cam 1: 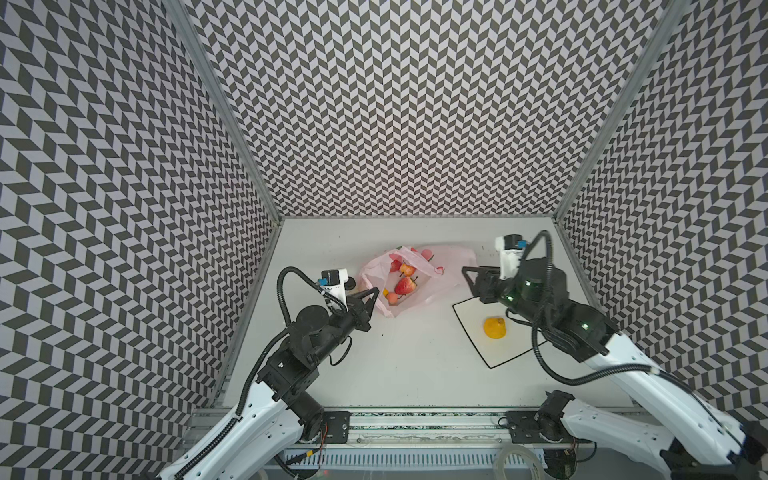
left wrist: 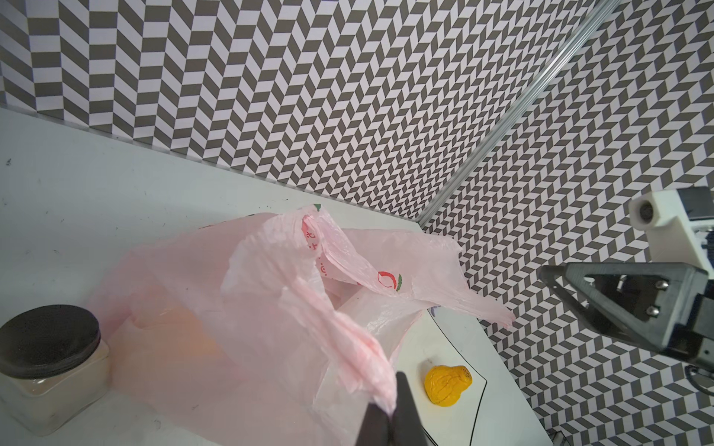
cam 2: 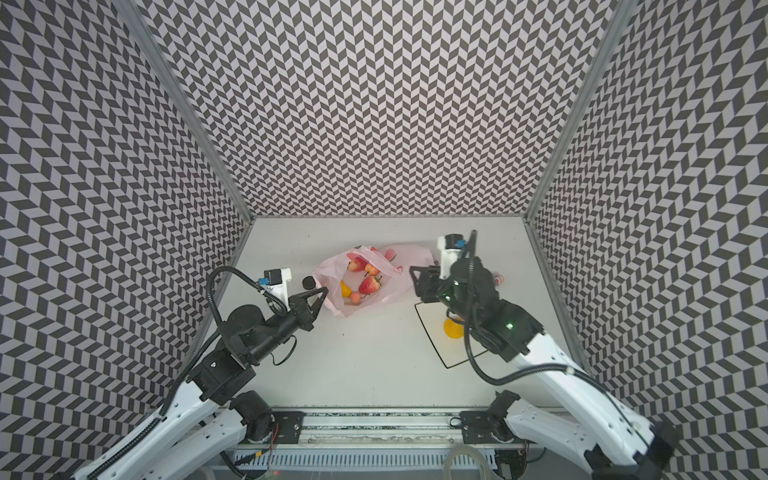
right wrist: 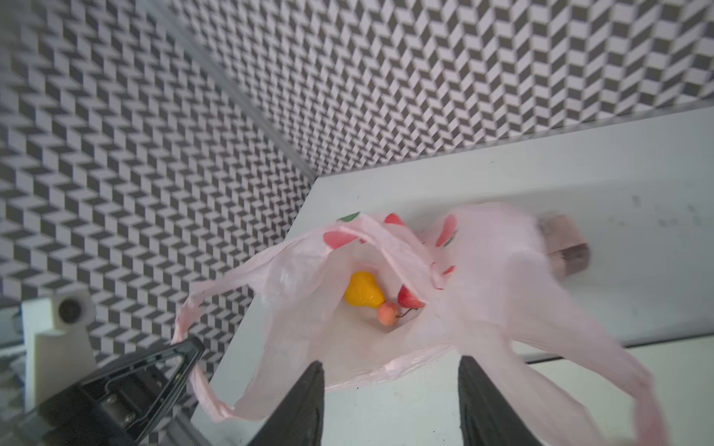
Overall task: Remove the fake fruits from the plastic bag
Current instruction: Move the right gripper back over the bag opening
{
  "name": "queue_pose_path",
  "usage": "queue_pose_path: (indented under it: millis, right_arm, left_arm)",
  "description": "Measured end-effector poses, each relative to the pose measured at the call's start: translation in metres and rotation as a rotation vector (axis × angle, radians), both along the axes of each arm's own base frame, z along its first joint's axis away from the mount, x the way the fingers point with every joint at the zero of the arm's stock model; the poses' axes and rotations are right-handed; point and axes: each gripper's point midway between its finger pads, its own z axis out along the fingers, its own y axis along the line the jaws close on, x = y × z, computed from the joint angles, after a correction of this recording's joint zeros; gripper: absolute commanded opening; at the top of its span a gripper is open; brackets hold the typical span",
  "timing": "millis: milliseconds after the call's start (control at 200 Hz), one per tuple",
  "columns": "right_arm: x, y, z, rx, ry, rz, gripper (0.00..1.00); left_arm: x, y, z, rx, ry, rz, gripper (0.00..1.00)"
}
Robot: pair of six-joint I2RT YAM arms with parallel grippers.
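The pink plastic bag (cam 1: 453, 257) (cam 2: 405, 257) lies crumpled on the table with its mouth open. Inside it I see red strawberries (cam 1: 405, 286) (cam 2: 369, 284), a yellow fruit (right wrist: 363, 295) and a small peach ball (right wrist: 387, 313). Another orange-yellow fruit (cam 1: 494, 328) (left wrist: 448, 384) rests on the white plate (cam 1: 478, 349). At the bag's near-left edge my left gripper (cam 1: 376, 289) (left wrist: 388, 397) is shut on a bunched bag handle (left wrist: 347, 340). My right gripper (cam 1: 464, 269) (right wrist: 390, 361) hangs open beside the bag's right side, above the plate's far corner, nothing between its fingers.
A jar with a black lid (left wrist: 50, 347) (cam 2: 308, 283) stands just left of the bag, close to my left gripper. A small toy figure (cam 2: 498, 279) lies near the right wall. Patterned walls enclose the table on three sides.
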Motion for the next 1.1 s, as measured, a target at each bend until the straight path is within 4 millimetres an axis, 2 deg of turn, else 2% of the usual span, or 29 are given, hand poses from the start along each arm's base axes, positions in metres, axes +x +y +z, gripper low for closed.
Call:
queue_pose_path:
  millis: [75, 145, 331, 391, 466, 566, 631, 721, 831, 1002, 1097]
  right_arm:
    - [0.003, 0.044, -0.025, -0.051, 0.034, 0.109, 0.53]
    - [0.011, 0.072, -0.050, -0.091, 0.068, 0.160, 0.53]
    - [0.036, 0.118, -0.111, -0.171, 0.154, 0.213, 0.53]
    - [0.041, 0.125, -0.135, -0.199, 0.183, 0.214, 0.54]
    - [0.042, 0.125, -0.170, -0.243, 0.234, 0.206, 0.55]
    - [0.029, 0.112, -0.216, -0.309, 0.320, 0.194, 0.58]
    - [0.018, 0.105, -0.234, -0.336, 0.361, 0.192, 0.61]
    - [0.011, 0.105, -0.240, -0.338, 0.381, 0.191, 0.62]
    - [0.020, 0.110, -0.228, -0.309, 0.360, 0.155, 0.64]
    - [0.058, 0.122, -0.199, -0.220, 0.330, -0.027, 0.64]
    - [0.080, 0.124, -0.197, -0.197, 0.342, -0.150, 0.66]
  left_arm:
    - [-0.001, 0.001, -0.002, 0.005, 0.008, 0.000, 0.00]
    - [-0.002, 0.001, -0.005, 0.013, 0.018, -0.001, 0.00]
    - [-0.008, 0.004, -0.022, 0.065, 0.080, -0.012, 0.00]
    - [-0.010, 0.005, -0.029, 0.093, 0.103, -0.013, 0.00]
    - [-0.013, 0.007, -0.033, 0.127, 0.122, -0.016, 0.00]
    - [-0.018, 0.011, -0.032, 0.159, 0.132, -0.021, 0.00]
    - [-0.021, 0.014, -0.027, 0.174, 0.130, -0.024, 0.00]
    - [-0.025, 0.016, -0.025, 0.203, 0.133, -0.031, 0.00]
    - [-0.028, 0.017, -0.026, 0.228, 0.146, -0.040, 0.00]
    - [-0.029, 0.015, -0.036, 0.259, 0.179, -0.062, 0.00]
    - [-0.029, 0.012, -0.040, 0.265, 0.192, -0.076, 0.00]
